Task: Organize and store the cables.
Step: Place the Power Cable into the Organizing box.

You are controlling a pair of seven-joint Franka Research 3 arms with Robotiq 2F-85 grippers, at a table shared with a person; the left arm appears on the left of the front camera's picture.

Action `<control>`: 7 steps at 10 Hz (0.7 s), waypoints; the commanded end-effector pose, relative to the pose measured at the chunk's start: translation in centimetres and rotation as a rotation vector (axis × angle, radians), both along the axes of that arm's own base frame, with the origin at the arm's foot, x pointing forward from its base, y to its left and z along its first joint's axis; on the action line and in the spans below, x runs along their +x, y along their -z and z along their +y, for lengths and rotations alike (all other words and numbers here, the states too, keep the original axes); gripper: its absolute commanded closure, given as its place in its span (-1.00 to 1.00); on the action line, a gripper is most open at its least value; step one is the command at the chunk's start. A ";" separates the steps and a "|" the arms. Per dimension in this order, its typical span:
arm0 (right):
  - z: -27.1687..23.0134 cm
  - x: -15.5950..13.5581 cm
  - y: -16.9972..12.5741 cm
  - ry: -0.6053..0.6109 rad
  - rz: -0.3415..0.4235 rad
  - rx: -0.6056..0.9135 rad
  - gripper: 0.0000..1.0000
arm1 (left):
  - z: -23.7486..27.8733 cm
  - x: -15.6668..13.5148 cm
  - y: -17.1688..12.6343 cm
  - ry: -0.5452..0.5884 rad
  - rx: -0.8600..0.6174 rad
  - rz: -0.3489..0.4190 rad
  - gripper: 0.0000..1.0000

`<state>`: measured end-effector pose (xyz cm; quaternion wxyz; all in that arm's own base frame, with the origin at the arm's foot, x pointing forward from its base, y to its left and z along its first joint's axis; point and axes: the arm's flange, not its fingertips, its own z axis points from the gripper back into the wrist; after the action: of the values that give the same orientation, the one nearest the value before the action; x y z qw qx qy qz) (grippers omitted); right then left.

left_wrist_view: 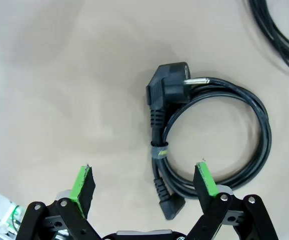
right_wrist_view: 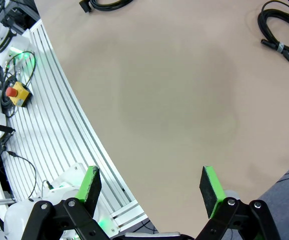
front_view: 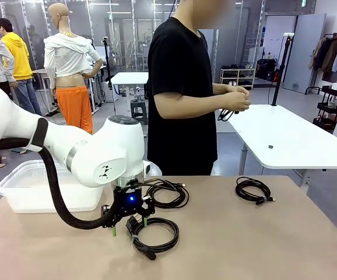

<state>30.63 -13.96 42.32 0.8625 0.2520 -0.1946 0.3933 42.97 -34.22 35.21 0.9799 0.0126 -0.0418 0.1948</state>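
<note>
Three coiled black cables lie on the brown table (front_view: pixel 227 245): one with a power plug (front_view: pixel 155 234) at the front, one (front_view: pixel 167 193) just behind it, one (front_view: pixel 254 190) to the right. My left gripper (front_view: pixel 129 226) hangs open just over the front coil's left side. From the left wrist, that coil (left_wrist_view: pixel 212 135) lies ahead, and its tied section with the lower plug runs between the fingers of my left gripper (left_wrist_view: pixel 144 182). My right gripper (right_wrist_view: pixel 150 185) is open over bare table, with a coil (right_wrist_view: pixel 283 31) far ahead. The person holds another cable (front_view: pixel 227 114) in both hands.
A clear plastic bin (front_view: pixel 17 189) stands at the table's left back corner. The person stands behind the table's far edge. In the right wrist view the table's edge borders a ribbed metal frame with a yellow stop button (right_wrist_view: pixel 17 93). A second coil (left_wrist_view: pixel 279 35) lies beyond the first.
</note>
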 end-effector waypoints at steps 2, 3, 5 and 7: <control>0.0 0.1 -0.2 0.004 -0.002 0.016 -1.00 | -1.7 1.0 1.9 -0.023 -0.033 0.030 -1.00; 0.0 0.1 -0.2 0.004 -0.002 0.016 -1.00 | -1.8 0.8 2.6 -0.013 -0.026 0.049 -1.00; 0.0 0.1 -0.2 0.004 -0.002 0.016 -1.00 | -1.7 0.9 3.9 -0.032 -0.016 0.062 -1.00; 0.0 0.1 -0.2 0.004 -0.002 0.016 -1.00 | -1.4 0.8 4.0 -0.043 -0.017 0.067 -0.44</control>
<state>30.63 -13.96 42.32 0.8625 0.2520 -0.1947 0.3932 43.46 -35.26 30.96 0.9788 0.0183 -0.0088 0.2039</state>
